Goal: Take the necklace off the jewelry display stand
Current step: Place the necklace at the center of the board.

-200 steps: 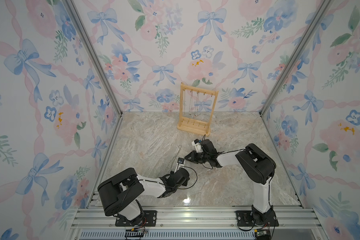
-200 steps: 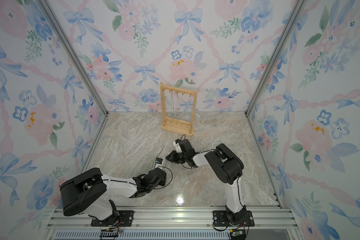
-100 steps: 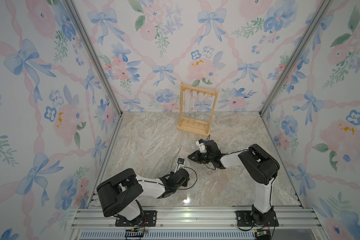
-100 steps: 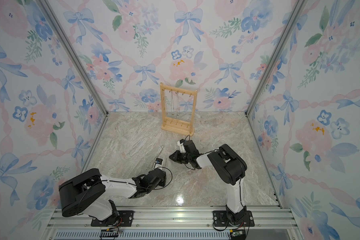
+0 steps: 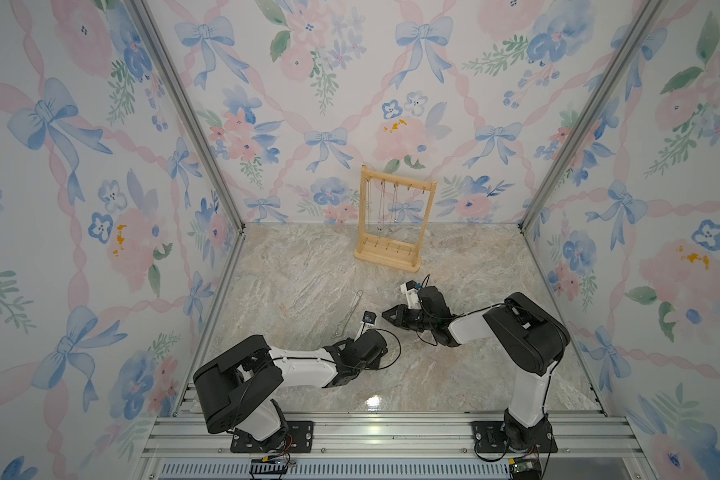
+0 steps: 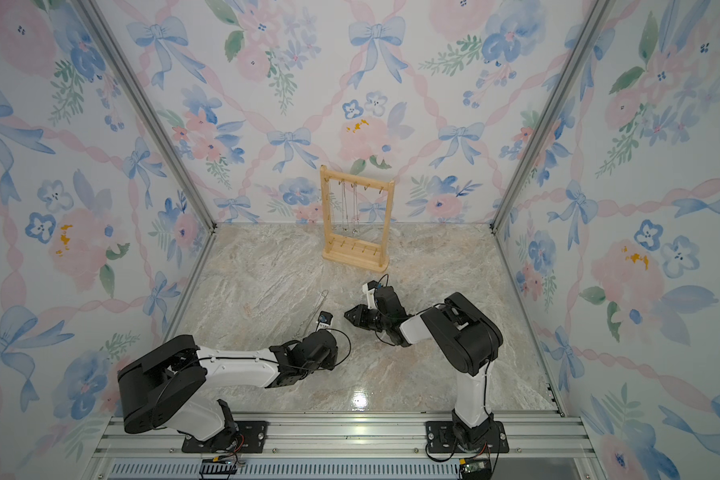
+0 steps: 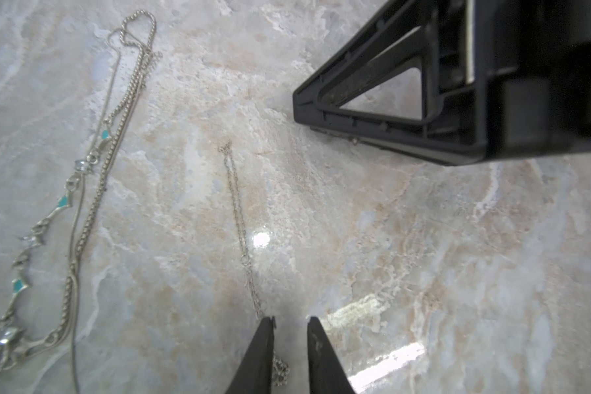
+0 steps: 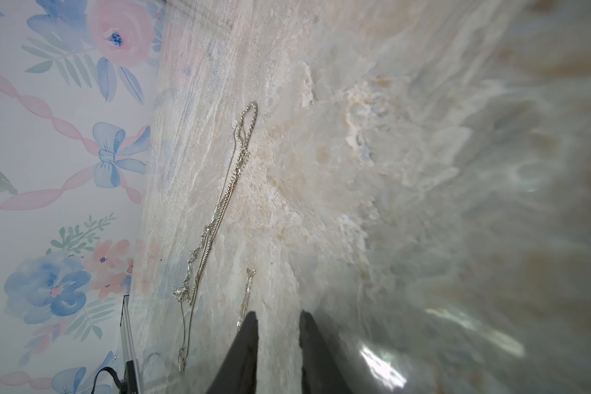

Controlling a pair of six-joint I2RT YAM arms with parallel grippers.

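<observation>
The jewelry display stand (image 5: 385, 255) stands upright in the upper middle of both top views, at the back of the marble table (image 5: 292, 270); a few chains (image 5: 382, 208) hang from its top bar. The thin necklace (image 7: 239, 225) is off it, stretched flat on the table, well apart from the stand; one end lies in the narrow gap of the left pincer (image 7: 290, 322), whose tips are slightly spread, the chain loose between them; the right pincer (image 8: 277, 315), low over the table, is parted too, with nothing between its tips, and the necklace's far end lies near it; two heavier chains (image 7: 93, 191) lie alongside, left of centre in the top views.
</observation>
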